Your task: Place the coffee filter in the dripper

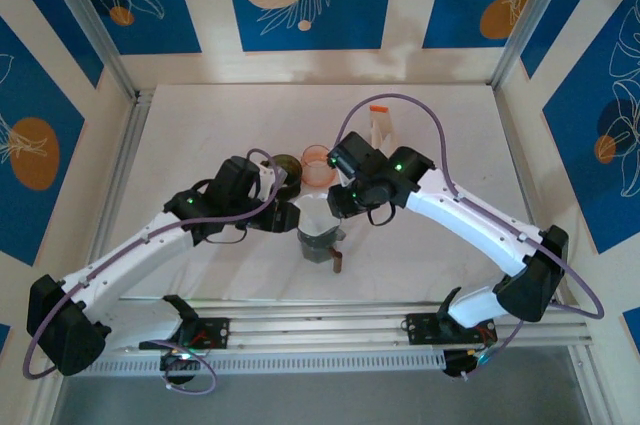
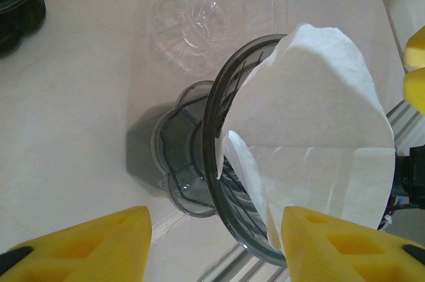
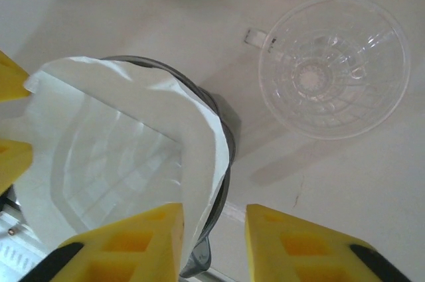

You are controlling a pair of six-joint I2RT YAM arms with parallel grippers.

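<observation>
My left gripper is spread wide. The dripper sits in the gap between its fingers, and as far as I can see neither finger touches it. The filter is already in that dripper. Its lower part lies inside against the ribbed wall, while its upper edge stands well above the rim on the side nearer this gripper's right finger. Beyond the dripper from these jaws, a glass dripper stands apart on the table.

My right gripper is parted too, but more narrowly. The filter's free edge and the dripper's rim both run down into the gap between its fingers, and I cannot tell whether either finger touches the paper. Its left finger hangs over the filter's mouth and its right finger is outside the dripper wall.

I judge the filter to be almost weightless, thin and limp, so it would crease or tear easily. Its face offers no hold. The place to take it is the upstanding edge, pinched lightly, or I could press it from inside so it beds against the ribs. The dripper looks like light plastic and could tip or skid under a sideways push, so I would bear straight down into it. To my eye the filter is in but not fully seated.
</observation>
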